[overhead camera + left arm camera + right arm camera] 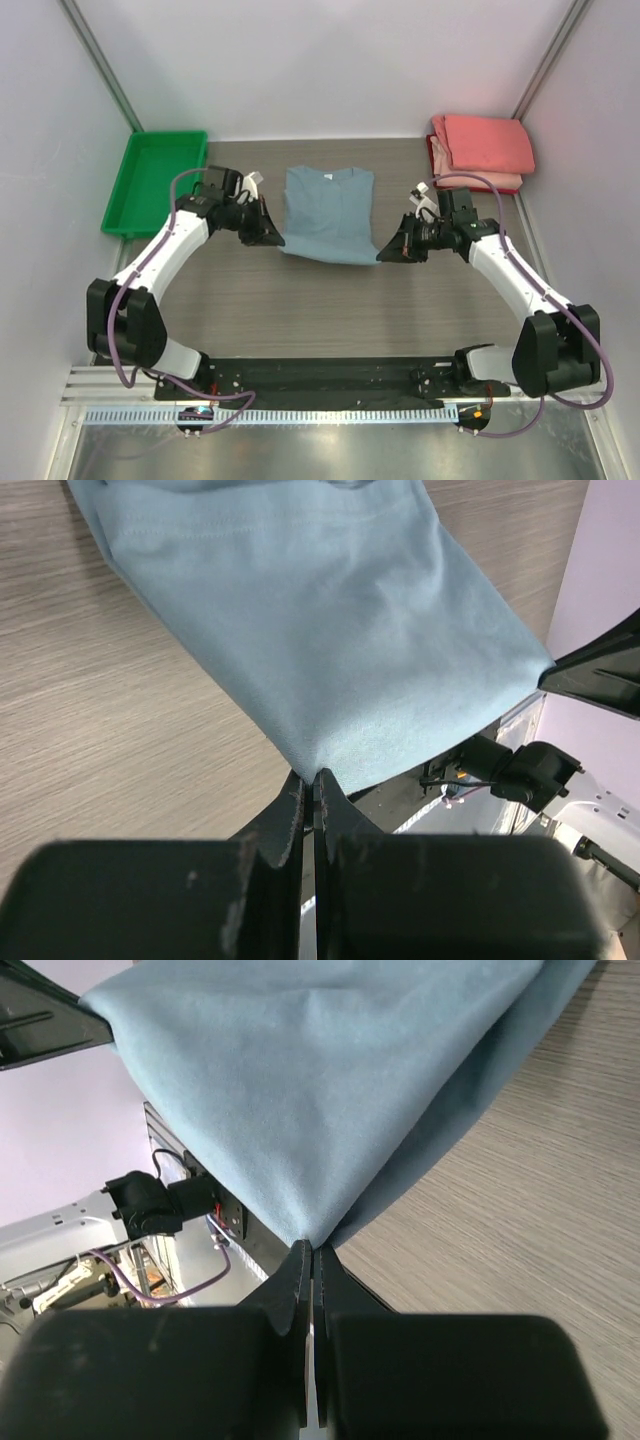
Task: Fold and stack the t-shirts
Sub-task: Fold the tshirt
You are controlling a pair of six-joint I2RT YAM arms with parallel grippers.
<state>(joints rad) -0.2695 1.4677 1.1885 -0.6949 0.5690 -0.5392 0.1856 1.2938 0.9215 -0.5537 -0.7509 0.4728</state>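
- In the middle of the wood-grain table [330, 320], between the two arms: blue-grey t-shirt [328, 213], neck end toward the far wall, a small white neck label just visible at the collar.
- Far part of the cloth flat on the wood; near hem raised off the surface and stretched between its two near corners, with a shadow beneath it in the top view.
- At the near-left corner: left gripper [272, 238], fingers pressed together with barely a sliver between them, the cloth corner pinched at the very tips, plain in the left wrist view.
- At the near-right corner: right gripper [385, 253], likewise clamped tight on the fabric, the corner drawn to a point between its tips in the right wrist view.
- Both pointing inward toward each other, roughly level, separated by the width of the hem.
- From each pinch, fabric fanning out in a smooth sheet; on the right wrist side, a second layer folded under the first; at the opposite corner in each wrist view, the other arm's dark finger.
- In the far right corner, against the right wall: stack of folded coral-pink t-shirts [482, 150], coral on top, a darker red edge showing below at its left side, well apart from the lifted one.
- In the far left corner, beside the left wall: green plastic tray [155, 180].
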